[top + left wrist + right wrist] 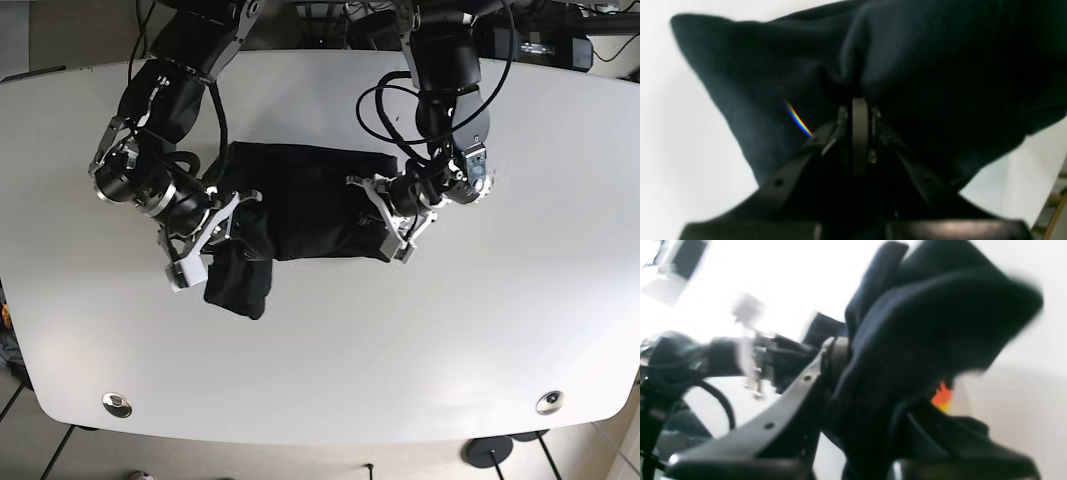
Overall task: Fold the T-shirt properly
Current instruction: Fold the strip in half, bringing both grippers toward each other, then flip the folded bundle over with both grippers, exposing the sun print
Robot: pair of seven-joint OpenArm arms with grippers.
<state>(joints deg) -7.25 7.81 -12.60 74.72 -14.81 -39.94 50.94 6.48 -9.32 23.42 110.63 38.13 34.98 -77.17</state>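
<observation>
T-shirt was dark navy, bunched into a rough rectangle on the white table, toward the table's far half and about midway across its width.

Left gripper sat at the shirt's edge on the base view's right. In the left wrist view, left gripper had both jaws pressed together with fabric pinched at the tips; T-shirt draped up and over them, filling most of the frame, table showing on either side.

Right gripper was at the shirt's opposite end, on the base view's left. A loose lobe of cloth hung from that end toward the table's near edge, just beside the gripper. The right wrist view was blurred, but right gripper had a thick fold of T-shirt clamped between its jaws, cloth bulging above them. A small orange and yellow print patch showed under the fold.

Two round inserts sat in the table near its front corners, well apart from the shirt.
</observation>
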